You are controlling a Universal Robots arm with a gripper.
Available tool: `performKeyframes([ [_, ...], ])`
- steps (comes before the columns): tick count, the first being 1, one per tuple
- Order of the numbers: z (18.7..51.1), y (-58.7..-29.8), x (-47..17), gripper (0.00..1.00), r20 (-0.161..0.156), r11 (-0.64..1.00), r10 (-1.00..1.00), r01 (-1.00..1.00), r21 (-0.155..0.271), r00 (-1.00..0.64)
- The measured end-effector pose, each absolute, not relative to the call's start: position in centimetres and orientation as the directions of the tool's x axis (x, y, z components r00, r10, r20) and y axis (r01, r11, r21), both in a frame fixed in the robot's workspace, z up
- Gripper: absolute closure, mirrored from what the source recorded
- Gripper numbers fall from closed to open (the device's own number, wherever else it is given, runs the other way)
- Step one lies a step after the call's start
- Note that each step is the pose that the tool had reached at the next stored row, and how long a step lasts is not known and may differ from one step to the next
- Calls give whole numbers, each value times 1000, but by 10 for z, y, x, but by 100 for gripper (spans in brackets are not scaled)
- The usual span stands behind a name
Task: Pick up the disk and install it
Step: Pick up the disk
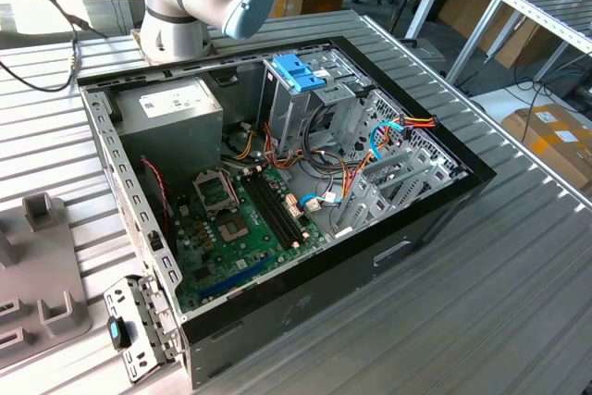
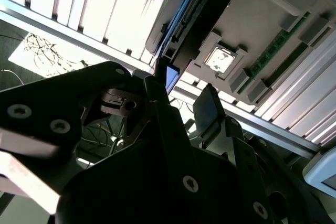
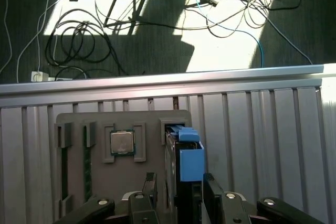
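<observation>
Straddling the disk [image 3: 190,163], my gripper [image 3: 180,178] is spread, not pinching yet; disk stands in its holder [image 3: 73,121], unlifted. Installing into the cage [image 1: 282,113], exterior view's twelve o'clock, remains.

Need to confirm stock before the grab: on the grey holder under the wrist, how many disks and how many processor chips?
Disk: 1, on edge in the grey holder, between the open fingers of the gripper
Processor chip: 1
Total: 2
</observation>
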State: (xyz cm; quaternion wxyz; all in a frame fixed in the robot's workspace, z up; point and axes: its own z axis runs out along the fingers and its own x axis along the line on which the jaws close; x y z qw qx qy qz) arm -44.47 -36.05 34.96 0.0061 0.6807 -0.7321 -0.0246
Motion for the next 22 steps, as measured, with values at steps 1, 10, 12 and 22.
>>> performKeyframes([
  [1,349,-360,-445,52,-24,72,-997,-996,44,-73],
  [10,346,-360,-445,52,-24,72,-997,-996,44,-73],
  [12,346,-360,-445,52,-24,72,-997,-996,44,-73],
  [22,343,-360,-445,52,-24,72,-997,-996,44,-73],
])
